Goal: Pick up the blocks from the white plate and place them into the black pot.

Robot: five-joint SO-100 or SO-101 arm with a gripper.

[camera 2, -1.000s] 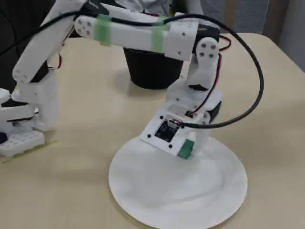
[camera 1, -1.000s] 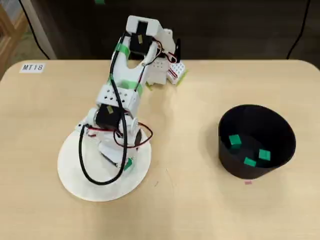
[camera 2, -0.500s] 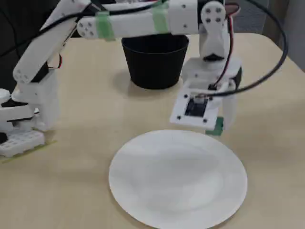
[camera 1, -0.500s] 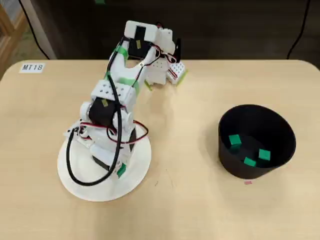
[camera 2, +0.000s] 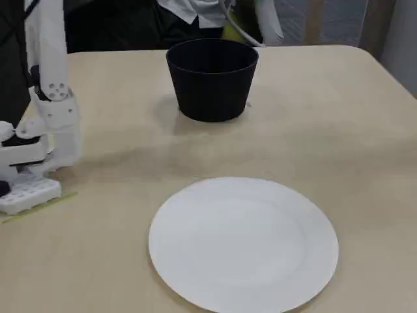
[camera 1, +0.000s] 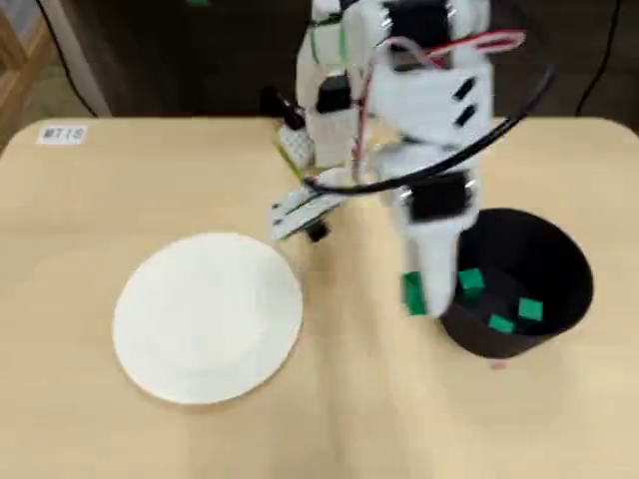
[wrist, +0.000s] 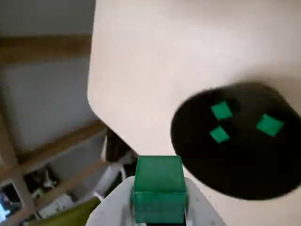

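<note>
My gripper (camera 1: 421, 289) is shut on a bright green cube (wrist: 159, 187) and holds it in the air just left of the black pot (camera 1: 544, 261) in the overhead view. The held cube also shows in the overhead view (camera 1: 412, 291). Three green cubes (camera 1: 471, 280) (camera 1: 530, 309) (camera 1: 501, 323) lie inside the pot; the wrist view shows them on the pot's floor (wrist: 221, 111). The white plate (camera 1: 208, 317) is bare, left of the arm. In the fixed view the plate (camera 2: 243, 242) lies in front, the pot (camera 2: 212, 78) behind it; the gripper is out of that view.
The arm's white base (camera 1: 329, 110) stands at the table's far edge in the overhead view and at the left in the fixed view (camera 2: 29, 153). A black cable (camera 1: 479, 145) arcs over the pot side. The table edge (wrist: 94, 101) shows in the wrist view.
</note>
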